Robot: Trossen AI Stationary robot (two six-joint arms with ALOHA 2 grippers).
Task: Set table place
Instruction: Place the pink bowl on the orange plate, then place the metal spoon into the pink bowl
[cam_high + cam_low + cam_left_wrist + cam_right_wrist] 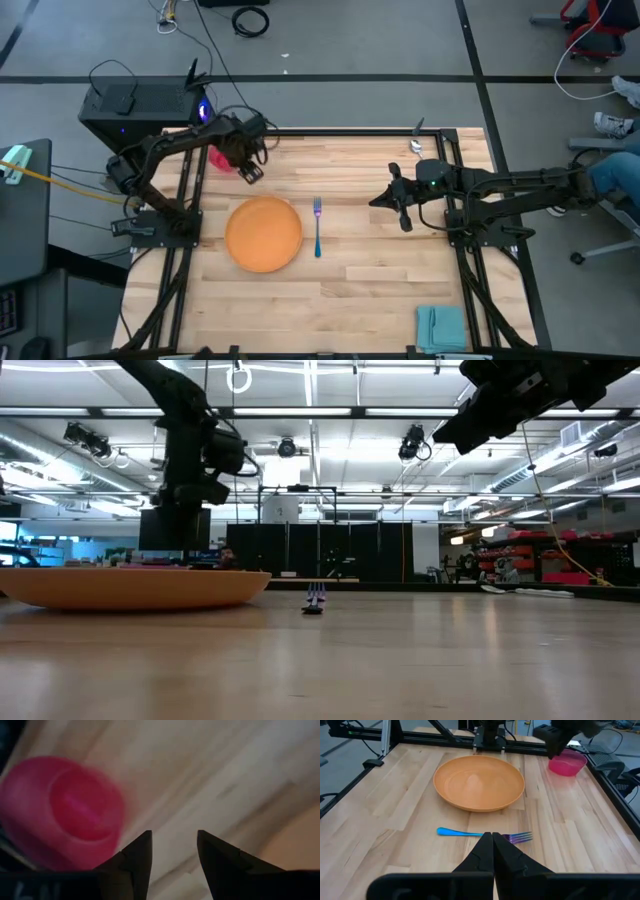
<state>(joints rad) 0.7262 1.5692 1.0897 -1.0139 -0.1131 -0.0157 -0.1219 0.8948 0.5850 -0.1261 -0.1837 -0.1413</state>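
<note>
A round orange plate (263, 233), a small pink-red plastic bowl (566, 762), a blue-handled fork (317, 228) with purplish tines, a folded teal cloth napkin (441, 327), pale wooden-plank surface (370, 280).

The left arm reaches in from its side of the table, elbow raised, and its left gripper (250, 172) points down with the fingers (137, 857) parted by a clear gap. The right arm stretches out level; its right gripper (392, 205) has both fingers pressed together.
</note>
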